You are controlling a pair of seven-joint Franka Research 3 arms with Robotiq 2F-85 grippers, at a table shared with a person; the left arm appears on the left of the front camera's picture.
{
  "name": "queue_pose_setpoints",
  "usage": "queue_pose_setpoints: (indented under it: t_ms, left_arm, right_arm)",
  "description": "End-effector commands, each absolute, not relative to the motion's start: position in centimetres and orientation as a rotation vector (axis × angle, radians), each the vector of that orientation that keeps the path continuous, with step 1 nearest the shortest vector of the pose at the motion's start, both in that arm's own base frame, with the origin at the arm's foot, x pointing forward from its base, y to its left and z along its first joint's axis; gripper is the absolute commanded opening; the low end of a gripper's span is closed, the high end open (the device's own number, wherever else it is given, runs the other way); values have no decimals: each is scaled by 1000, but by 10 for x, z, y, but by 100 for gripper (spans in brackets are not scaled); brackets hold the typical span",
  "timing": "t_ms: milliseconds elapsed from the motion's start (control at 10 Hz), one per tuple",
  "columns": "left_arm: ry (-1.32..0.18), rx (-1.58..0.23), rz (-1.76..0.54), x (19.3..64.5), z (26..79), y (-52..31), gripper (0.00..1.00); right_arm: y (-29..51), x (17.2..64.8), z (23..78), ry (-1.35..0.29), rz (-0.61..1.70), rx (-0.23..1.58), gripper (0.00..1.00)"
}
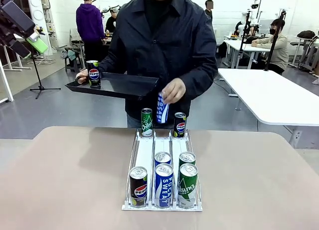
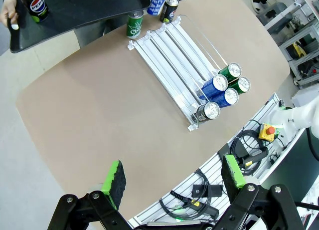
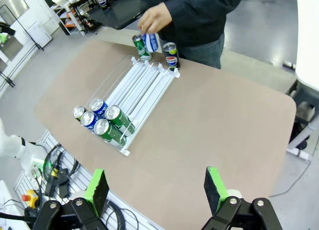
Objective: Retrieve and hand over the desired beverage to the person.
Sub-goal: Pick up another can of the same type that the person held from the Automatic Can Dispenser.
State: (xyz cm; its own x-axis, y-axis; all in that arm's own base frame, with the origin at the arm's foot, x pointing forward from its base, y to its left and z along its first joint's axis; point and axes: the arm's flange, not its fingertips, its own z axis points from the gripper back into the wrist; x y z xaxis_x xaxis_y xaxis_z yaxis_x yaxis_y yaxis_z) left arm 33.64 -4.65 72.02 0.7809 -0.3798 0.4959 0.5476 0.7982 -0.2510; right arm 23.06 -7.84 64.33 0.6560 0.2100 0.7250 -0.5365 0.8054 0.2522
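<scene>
Now the person's hand [image 1: 173,90] holds a slim blue-and-white can [image 1: 162,110]

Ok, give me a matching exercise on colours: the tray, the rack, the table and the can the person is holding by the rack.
Things:
1. tray
2. rack
3. table
4. can held by the person

Colours:
a. white
b. blue and white
c. black
d. tan

Pairs: 1-c, 2-a, 3-d, 4-b
</scene>
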Motion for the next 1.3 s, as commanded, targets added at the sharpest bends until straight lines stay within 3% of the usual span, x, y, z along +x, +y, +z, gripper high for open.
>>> queue_pose_setpoints:
  t_ms: [0, 1200]
  left_arm:
    - [-438, -413, -521, 336, 722, -44, 100]
    - [-438, -413, -521, 336, 722, -44, 100]
  right_arm:
    - [-78, 231, 642, -745, 465, 497, 100]
    - [-78, 231, 642, -745, 465, 497, 100]
